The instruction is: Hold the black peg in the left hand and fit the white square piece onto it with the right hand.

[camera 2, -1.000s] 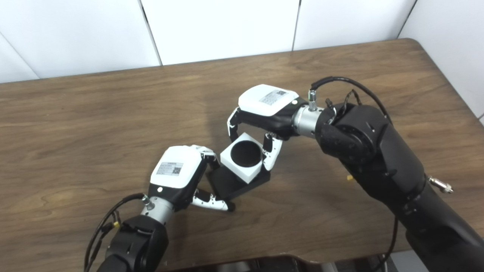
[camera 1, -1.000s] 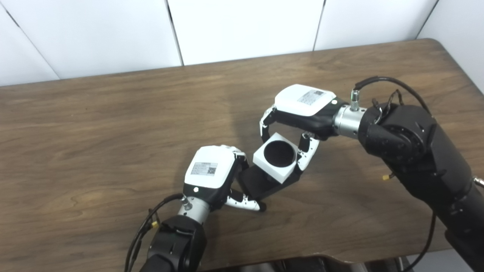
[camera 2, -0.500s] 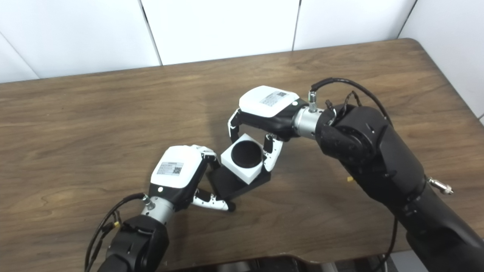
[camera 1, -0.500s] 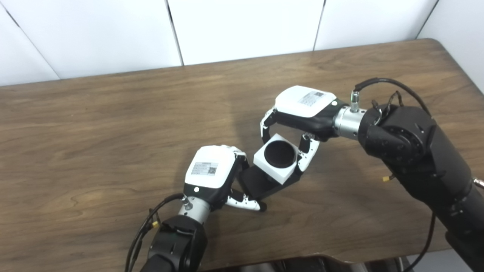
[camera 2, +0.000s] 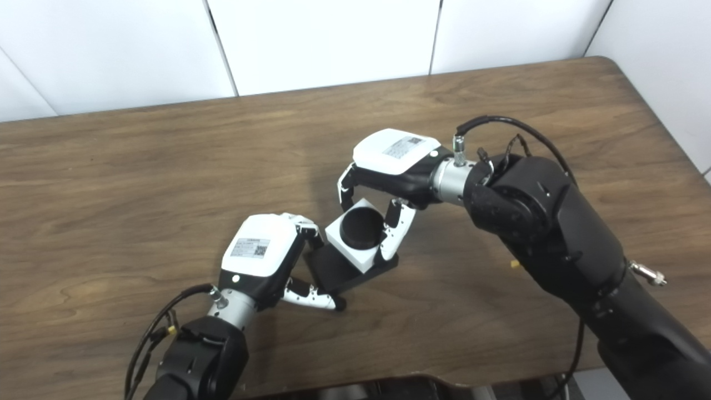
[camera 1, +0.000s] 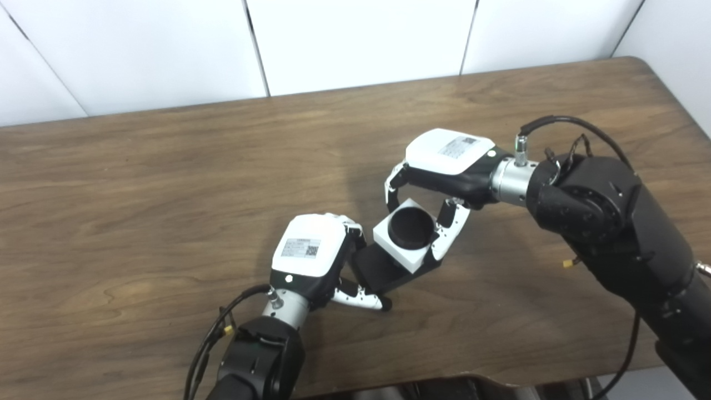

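Two arms entering from the bottom edge, hands meeting just below frame centre.

Left arm: rises from the lower left of the frame, black forearm with a looping cable, metal wrist collar; left hand (camera 1: 311, 256) shows its white back plate upward, its fingers (camera 1: 361, 300) curled forward and closed in a grasp, white-and-black tips pointing right. Right arm: a bulky black forearm crosses from the lower right toward centre, a cable arching over the metal wrist; right hand (camera 2: 389, 166) is held palm down, back plate tilted toward the camera, fingers (camera 2: 391, 241) and thumb bent downward, closed in a pinch.
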You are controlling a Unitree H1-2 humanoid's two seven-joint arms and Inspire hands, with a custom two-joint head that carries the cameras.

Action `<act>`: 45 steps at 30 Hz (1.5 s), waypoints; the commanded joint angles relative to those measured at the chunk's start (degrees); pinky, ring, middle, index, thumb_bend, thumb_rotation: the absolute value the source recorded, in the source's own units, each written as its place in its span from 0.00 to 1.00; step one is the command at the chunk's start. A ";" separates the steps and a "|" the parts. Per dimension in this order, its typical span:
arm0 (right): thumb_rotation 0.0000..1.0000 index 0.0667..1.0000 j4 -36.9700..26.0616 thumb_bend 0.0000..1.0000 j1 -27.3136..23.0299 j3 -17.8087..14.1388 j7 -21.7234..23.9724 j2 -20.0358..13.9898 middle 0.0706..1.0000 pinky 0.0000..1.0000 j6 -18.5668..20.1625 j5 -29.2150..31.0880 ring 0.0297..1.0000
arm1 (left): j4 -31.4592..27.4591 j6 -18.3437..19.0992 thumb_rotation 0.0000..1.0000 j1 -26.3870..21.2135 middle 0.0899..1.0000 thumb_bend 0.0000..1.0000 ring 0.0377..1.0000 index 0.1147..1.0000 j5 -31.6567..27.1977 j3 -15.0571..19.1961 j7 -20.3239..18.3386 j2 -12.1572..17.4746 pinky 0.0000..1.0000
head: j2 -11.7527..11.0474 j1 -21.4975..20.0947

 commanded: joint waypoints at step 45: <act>0.41 0.70 -1.96 1.00 -3.09 -2.00 1.48 -1.28 0.75 0.73 -0.23 0.86 0.78 | 3.58 1.26 0.46 2.95 0.74 0.75 0.76 0.68 3.51 1.96 9.46 -2.87 0.72 | -0.67 -0.83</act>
